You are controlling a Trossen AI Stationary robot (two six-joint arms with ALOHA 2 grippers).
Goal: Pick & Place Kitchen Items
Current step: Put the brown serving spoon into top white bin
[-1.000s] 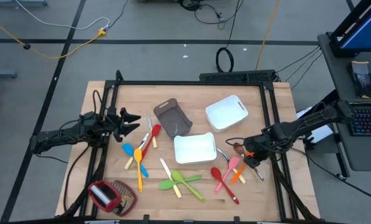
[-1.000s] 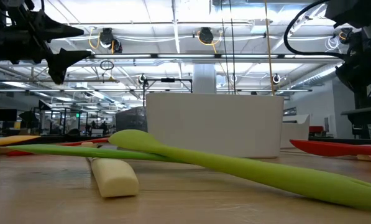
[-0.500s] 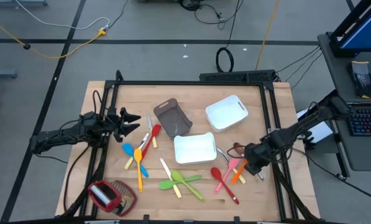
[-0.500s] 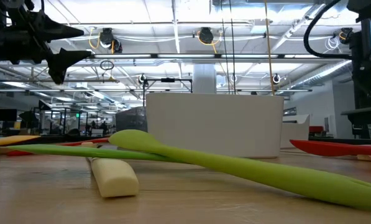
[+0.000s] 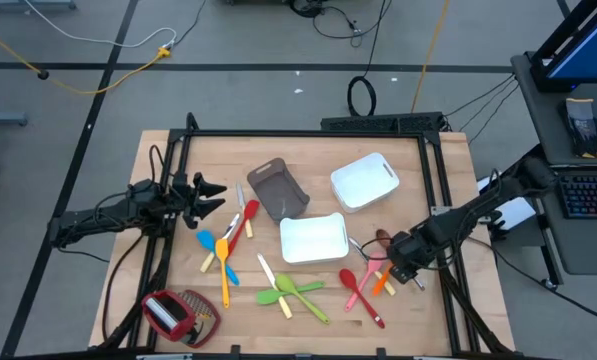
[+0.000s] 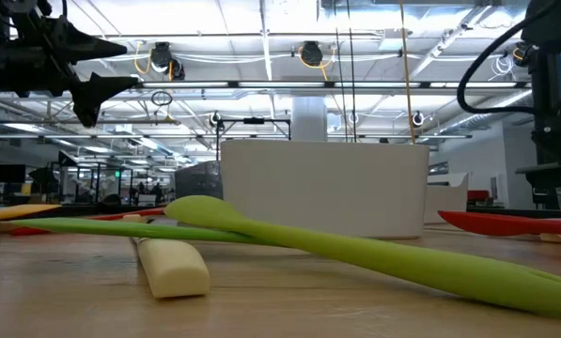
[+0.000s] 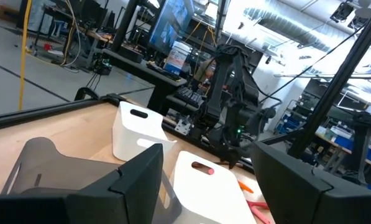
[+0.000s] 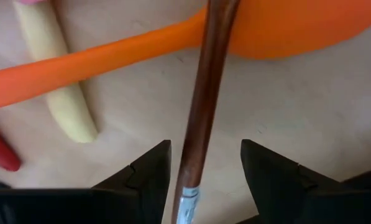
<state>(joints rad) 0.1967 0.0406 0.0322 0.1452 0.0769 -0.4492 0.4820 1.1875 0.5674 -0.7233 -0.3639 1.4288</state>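
A slim brown spoon (image 8: pixel 205 93) with a glossy coppery handle lies on the wooden table (image 5: pixel 448 170) near its right side, its shaft crossing over the bowl of an orange spoon (image 8: pixel 173 46), with a pale yellow handle (image 8: pixel 58 74) beside them and a bit of red at the edge. The brown handle runs straight between the two dark fingers (image 8: pixel 141 177) of the right gripper (image 5: pixel 403 262), which is low over this cluster with its jaws spread wide on either side of the shaft, bare wood showing in both gaps, so nothing is clamped. In the high view the cluster, with a pink utensil (image 5: pixel 370 270) and a red spoon (image 5: pixel 350 282), sits just right of the nearer white tray (image 5: pixel 313 240) and close to the black frame rail along the table's right edge. Further left lie the green spoons (image 5: pixel 296 292), a yellow spoon (image 5: pixel 223 268), a blue spoon (image 5: pixel 216 252) and knives, with the grey-brown tray (image 5: pixel 276 188) and a second white tray (image 5: pixel 365 180) behind. The left gripper (image 5: pixel 210 195) hovers at the table's left side, jaws apart and empty. Open wood remains along the far edge and the near right corner.
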